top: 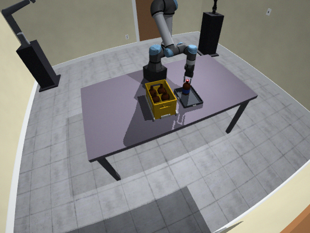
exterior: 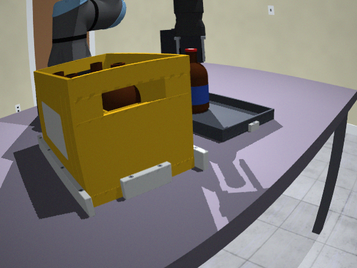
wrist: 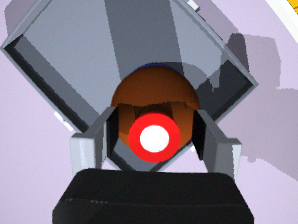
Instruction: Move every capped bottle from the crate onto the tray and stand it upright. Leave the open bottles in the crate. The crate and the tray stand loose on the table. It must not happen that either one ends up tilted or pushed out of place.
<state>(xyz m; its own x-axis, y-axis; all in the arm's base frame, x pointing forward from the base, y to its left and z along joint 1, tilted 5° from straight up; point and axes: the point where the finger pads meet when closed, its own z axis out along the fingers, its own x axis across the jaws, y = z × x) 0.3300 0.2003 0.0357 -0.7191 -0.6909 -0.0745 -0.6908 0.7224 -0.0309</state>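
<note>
A brown bottle with a red cap and blue label (top: pixel 186 87) stands upright at the back end of the dark tray (top: pixel 189 96). It also shows in the exterior view (exterior: pixel 197 82) and from above in the wrist view (wrist: pixel 154 137). My gripper (wrist: pixel 155 123) is open, its fingers on either side of the bottle's neck with gaps to the cap (exterior: pixel 190 50). The yellow crate (top: pixel 160 99) stands left of the tray and holds several brown bottles with open necks (exterior: pixel 96 66).
White stop blocks (exterior: pixel 145 180) lie against the crate's base, and a small one sits at the tray's rim (exterior: pixel 253 125). The robot base (top: pixel 154 73) stands behind the crate. The table's front edge is near the crate.
</note>
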